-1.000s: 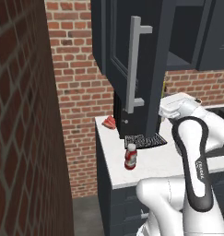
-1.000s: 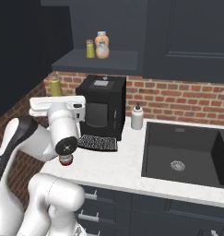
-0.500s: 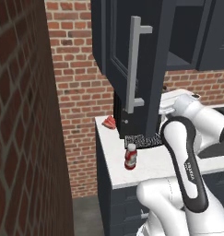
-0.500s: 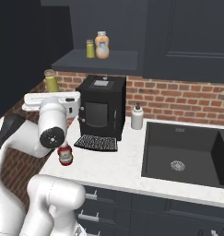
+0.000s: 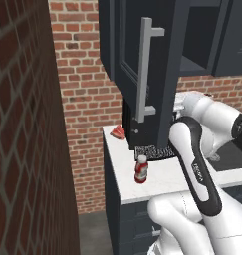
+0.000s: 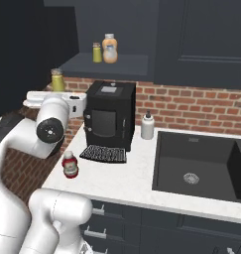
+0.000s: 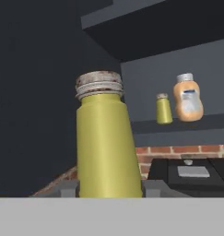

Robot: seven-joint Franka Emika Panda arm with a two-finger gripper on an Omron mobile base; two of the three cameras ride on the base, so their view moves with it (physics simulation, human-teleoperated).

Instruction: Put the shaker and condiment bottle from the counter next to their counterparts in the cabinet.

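Note:
My gripper point(image 7: 110, 189) is shut on the shaker point(image 7: 106, 138), a yellow-green cylinder with a silvery top, held upright. From the right base view the shaker point(image 6: 56, 79) sticks up above the gripper point(image 6: 57, 90), left of and below the cabinet shelf point(image 6: 104, 64). On that shelf stand a matching small shaker point(image 6: 96, 52) and an orange bottle point(image 6: 110, 48). The red condiment bottle point(image 6: 69, 164) stands on the white counter point(image 6: 122, 181), in front of the machine's drip grate. The cabinet door point(image 5: 162, 84) with its grey bar handle hangs open and hides my hand in the left base view.
A black coffee machine point(image 6: 109, 116) stands under the shelf, a white dispenser point(image 6: 148, 125) beside it, then a dark sink point(image 6: 201, 166). A flat red thing point(image 5: 118, 131) lies at the counter's back left. A brick wall point(image 5: 23, 129) closes the left side.
My hand has risen with the shaker, shifting a little left then back in the right base view. The elbow has swung. The red bottle has stayed put.

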